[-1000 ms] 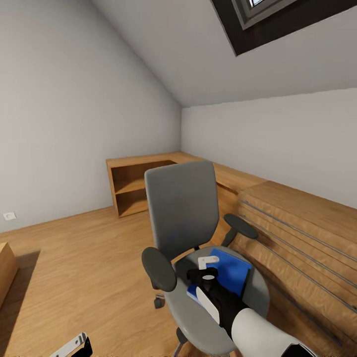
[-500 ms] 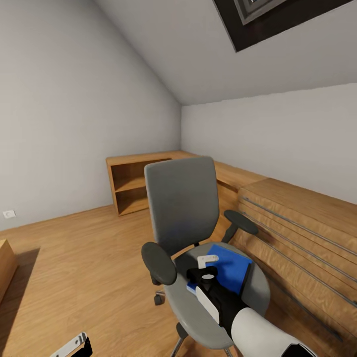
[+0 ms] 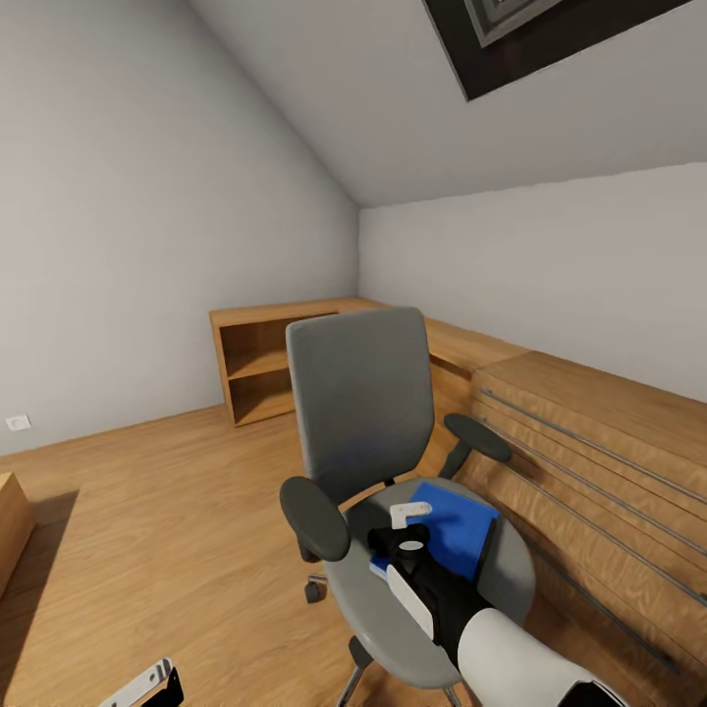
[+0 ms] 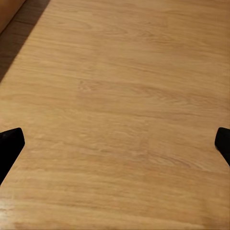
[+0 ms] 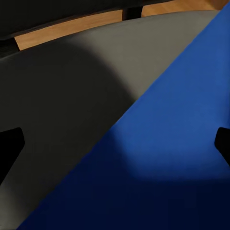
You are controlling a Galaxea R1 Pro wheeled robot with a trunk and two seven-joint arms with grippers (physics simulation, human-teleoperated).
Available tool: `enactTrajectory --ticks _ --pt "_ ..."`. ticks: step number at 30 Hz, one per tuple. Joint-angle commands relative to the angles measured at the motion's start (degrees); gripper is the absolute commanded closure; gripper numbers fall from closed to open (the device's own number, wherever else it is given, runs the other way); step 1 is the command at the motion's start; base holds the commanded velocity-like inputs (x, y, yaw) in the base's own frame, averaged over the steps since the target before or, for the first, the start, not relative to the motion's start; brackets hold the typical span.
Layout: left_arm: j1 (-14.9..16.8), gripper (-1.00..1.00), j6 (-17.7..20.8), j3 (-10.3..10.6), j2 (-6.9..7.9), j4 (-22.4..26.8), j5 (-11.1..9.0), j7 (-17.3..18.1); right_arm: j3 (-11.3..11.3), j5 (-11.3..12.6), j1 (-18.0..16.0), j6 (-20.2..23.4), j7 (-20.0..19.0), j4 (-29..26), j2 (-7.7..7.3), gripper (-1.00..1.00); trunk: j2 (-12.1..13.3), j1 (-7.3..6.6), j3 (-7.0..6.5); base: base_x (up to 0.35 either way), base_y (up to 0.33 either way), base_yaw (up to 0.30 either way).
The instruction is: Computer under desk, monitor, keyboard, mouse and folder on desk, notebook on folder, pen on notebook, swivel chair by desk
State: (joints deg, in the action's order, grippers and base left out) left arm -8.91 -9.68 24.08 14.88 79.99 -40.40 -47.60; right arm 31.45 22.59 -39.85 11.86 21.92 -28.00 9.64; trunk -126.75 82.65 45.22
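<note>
We see the folder [image 3: 454, 530] flat on the swivel chair [image 3: 363, 412] seat, long axis toward the backrest — right tool [image 3: 407, 525] released above it, left tool [image 4: 115, 143] released too.

White forearm [image 3: 511, 658], black wrist, white-tipped black pincer [image 3: 409, 513].

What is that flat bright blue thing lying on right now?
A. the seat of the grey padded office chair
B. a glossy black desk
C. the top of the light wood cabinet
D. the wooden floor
A: the flat bright blue rectangular folder lies on the seat of the grey padded office chair, between its black armrests, with the right tool poised over its near edge.
</note>
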Motion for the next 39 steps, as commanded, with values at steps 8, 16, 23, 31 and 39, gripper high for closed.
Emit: enactTrajectory --ticks 8,16,23,31,39 --pt "0.03 -1.00 -0.52 3.13 0.06 0.00 -0.64 -0.28 0.41 1.30 -0.02 0.18 0.40 1.46 -0.03 -1.00 -0.01 0.00 0.06 -0.016 -0.016 0.000" --pt "0.03 -1.00 -0.52 3.84 0.06 -0.01 -0.64 -0.29 0.43 1.29 -0.02 0.18 0.41 1.46 0.02 -1.00 -0.01 0.00 0.06 -0.106 -0.110 0.000" --pt "0.03 -1.00 -0.52 3.87 0.06 -0.01 -0.64 -0.30 0.45 1.23 -0.03 0.18 0.48 1.46 0.02 -1.00 -0.01 0.00 0.06 -0.015 -0.011 0.000" --pt "0.03 -1.00 -0.52 3.87 0.06 -0.01 -0.64 -0.30 0.45 1.23 -0.03 0.18 0.49 1.49 0.03 -1.00 -0.01 0.00 0.06 -0.188 -0.001 0.000" --pt "0.03 -1.00 -0.50 3.87 0.06 -0.01 -0.64 -0.30 0.45 1.23 -0.03 0.18 0.49 1.50 0.03 -1.00 -0.01 0.00 0.06 -0.183 0.000 0.000"
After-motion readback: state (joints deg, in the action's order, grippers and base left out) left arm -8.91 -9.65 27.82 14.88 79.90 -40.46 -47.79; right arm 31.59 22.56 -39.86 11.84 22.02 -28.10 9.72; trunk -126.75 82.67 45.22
